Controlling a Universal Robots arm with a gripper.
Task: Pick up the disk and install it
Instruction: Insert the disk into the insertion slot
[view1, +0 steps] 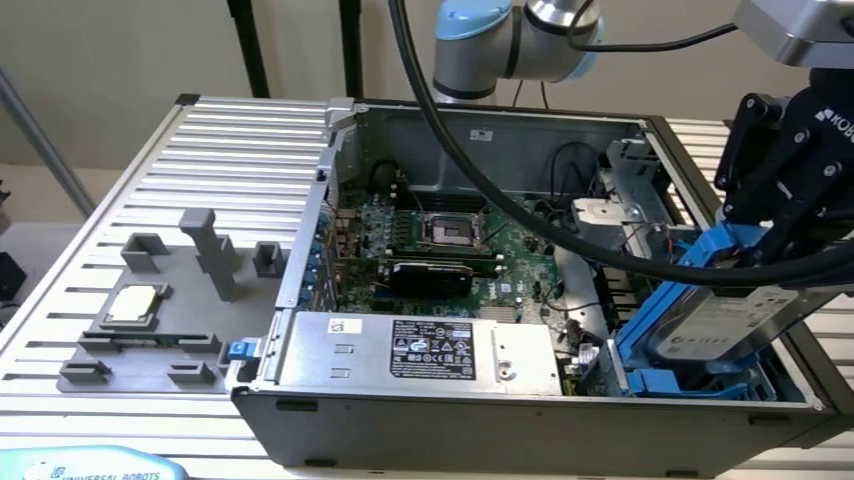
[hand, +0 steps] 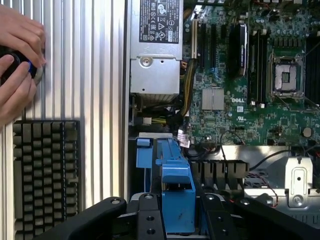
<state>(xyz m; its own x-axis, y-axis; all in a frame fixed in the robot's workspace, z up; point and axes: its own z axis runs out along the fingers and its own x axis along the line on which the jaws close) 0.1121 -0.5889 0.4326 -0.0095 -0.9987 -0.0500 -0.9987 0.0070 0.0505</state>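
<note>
The black tool (view1: 781, 255) is clamped on the rectangular silver-grey disk (view1: 721, 325) by its blue plastic carrier rail. The disk sits tilted in the blue drive bay (view1: 651, 382), at the exterior view's right of the open grey computer case (view1: 534, 425). Recommended: square the rails to the bay guides, then seat evenly.

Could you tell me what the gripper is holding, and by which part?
The gripper holds the disk by the upper end of its blue carrier.
</note>
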